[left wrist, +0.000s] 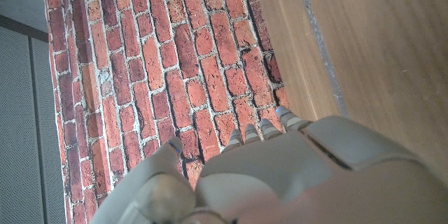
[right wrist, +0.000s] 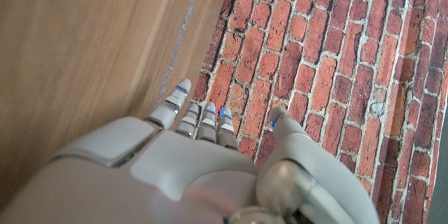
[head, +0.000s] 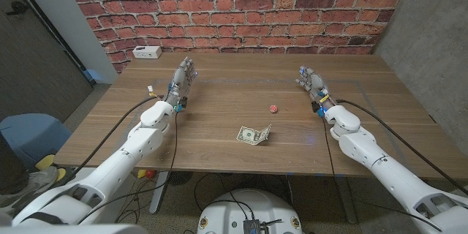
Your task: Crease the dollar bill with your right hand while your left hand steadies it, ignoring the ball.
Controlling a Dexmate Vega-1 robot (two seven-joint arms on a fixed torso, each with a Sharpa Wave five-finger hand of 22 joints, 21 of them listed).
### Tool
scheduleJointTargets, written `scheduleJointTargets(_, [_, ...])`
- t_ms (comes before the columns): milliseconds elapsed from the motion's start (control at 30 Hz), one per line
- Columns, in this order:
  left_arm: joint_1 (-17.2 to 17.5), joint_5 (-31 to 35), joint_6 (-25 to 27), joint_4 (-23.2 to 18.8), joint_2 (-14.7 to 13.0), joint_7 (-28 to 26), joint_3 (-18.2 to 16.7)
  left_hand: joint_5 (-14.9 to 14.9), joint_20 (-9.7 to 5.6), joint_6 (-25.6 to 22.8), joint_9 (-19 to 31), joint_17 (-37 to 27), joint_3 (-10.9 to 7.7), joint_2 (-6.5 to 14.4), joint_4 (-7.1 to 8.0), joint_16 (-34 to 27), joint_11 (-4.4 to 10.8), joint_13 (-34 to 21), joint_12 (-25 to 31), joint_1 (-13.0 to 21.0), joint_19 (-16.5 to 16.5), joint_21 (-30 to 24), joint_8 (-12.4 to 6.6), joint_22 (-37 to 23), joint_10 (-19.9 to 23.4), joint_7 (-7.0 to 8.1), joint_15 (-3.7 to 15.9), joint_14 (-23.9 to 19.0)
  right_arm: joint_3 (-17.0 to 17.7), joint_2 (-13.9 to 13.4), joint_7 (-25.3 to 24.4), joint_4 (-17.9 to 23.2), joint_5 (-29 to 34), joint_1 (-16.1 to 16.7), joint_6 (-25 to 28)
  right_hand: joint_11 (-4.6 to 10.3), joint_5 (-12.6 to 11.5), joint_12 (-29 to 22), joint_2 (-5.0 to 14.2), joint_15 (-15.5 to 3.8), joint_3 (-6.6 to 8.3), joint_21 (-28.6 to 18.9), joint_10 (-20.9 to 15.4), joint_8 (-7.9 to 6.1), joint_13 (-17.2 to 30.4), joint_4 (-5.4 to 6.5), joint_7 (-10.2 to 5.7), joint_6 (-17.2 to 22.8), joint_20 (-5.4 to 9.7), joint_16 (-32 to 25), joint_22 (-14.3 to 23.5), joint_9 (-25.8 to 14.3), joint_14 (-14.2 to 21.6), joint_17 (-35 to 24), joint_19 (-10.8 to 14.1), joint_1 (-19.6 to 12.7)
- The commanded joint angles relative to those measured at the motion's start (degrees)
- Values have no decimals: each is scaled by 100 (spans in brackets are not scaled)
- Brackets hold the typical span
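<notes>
Head view: wooden table (head: 219, 95) in front of a red brick wall (head: 234, 7). Dollar bill (head: 253, 134) lies near the table's front edge, about mid-width, with its right end folded up off the wood. Small red ball (head: 272, 107) sits just behind and slightly right of the bill, apart from it, not touching.

Left hand (head: 183, 79) is at the left-rear part of the table, fingers stretched out toward the wall, holding nothing, well apart from the bill. Right hand (head: 311, 82) is at the right-rear part, fingers also extended and empty, well apart from bill and ball. Can't tell from this view whether either hand touches the wood.

Small white box (head: 147, 52) sits at the table's rear left corner by the wall. Black cables run along both forearms.

Left wrist view: back of left hand (left wrist: 280, 175), fingertips (left wrist: 246, 134) straight and side by side, thumb off to one side, nothing in the grasp; brick wall and wood grain beyond.

Right wrist view: back of right hand (right wrist: 189, 168), fingertips (right wrist: 206, 115) straight, thumb apart, nothing held; brick wall and table surface beyond.
</notes>
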State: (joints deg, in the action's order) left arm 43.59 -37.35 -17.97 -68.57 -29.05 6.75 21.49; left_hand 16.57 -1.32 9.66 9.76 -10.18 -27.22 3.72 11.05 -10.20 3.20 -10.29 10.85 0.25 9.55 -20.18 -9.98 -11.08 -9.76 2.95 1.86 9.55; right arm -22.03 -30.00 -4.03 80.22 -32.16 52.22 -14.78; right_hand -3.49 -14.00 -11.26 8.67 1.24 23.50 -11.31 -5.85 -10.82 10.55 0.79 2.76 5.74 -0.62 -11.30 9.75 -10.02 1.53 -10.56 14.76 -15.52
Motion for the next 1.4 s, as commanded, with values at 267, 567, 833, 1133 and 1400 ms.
scheduleJointTargets(267, [-627, 6, -289, 1167, 117, 795, 76, 47, -5, 1062, 18, -17, -16, 661, 2, -39, 51, -13, 44, -14, 614, -29, -31, -19, -1259, 11, 57, 1458, -109, -166, -1144, 1487, 1088, 457, 86, 2, -33, -106, 28, 0, 105, -31, -351, -96, 11, -3, -73, 328, 13, -50, 13, -25, 159, -13, 85, -43])
scheduleJointTargets(567, [-582, 75, -377, 1026, 77, 821, 107, 28, 189, 549, 21, 6, 33, 536, -89, -150, -95, -17, 183, 59, 260, -118, -152, 1, -805, 20, -179, 946, -45, -604, -1506, 2195, 1694, 726, 663, -220, 39, -195, 60, 404, 601, -97, -1212, -223, 19, -567, 75, 1463, -331, -149, 24, -33, 1024, 12, 487, -637])
scheduleJointTargets(833, [-285, 300, -362, 421, -87, 397, 128, -110, 528, -93, 30, 24, -64, 445, -303, -173, -417, -28, 306, 323, -170, -169, -168, 31, -105, 122, -564, 220, 8, -1029, -1823, 2957, 2284, 1040, 1420, -247, 181, -259, 221, 361, 736, -157, -1668, -257, 24, -615, 71, 1913, -453, -359, 39, -36, 1609, -85, 743, -810])
scheduleJointTargets(1133, [37, 852, -299, -312, -401, -227, 201, -314, 1065, -727, 35, 10, -261, 474, -418, -229, -442, -41, 386, 545, -661, -255, -199, 17, 541, 13, -824, -618, 7, -1317, -1947, 3376, 2788, 1352, 1720, -272, 263, -293, 255, 342, 808, -172, -1935, -274, 27, -547, 119, 2204, -486, -482, 46, -37, 1857, -167, 845, -878])
scheduleJointTargets(1400, [189, 1217, -224, -785, -604, -530, 243, -396, 1178, -1019, 40, 10, -384, 500, -487, -224, -466, -46, 422, 668, -864, -295, -224, 13, 826, -69, -872, -900, 8, -1615, -1954, 3800, 3276, 1581, 2104, -330, 311, -354, 238, 306, 885, -188, -2269, -312, 30, -521, 133, 2557, -493, -595, 50, -37, 2118, -217, 950, -960])
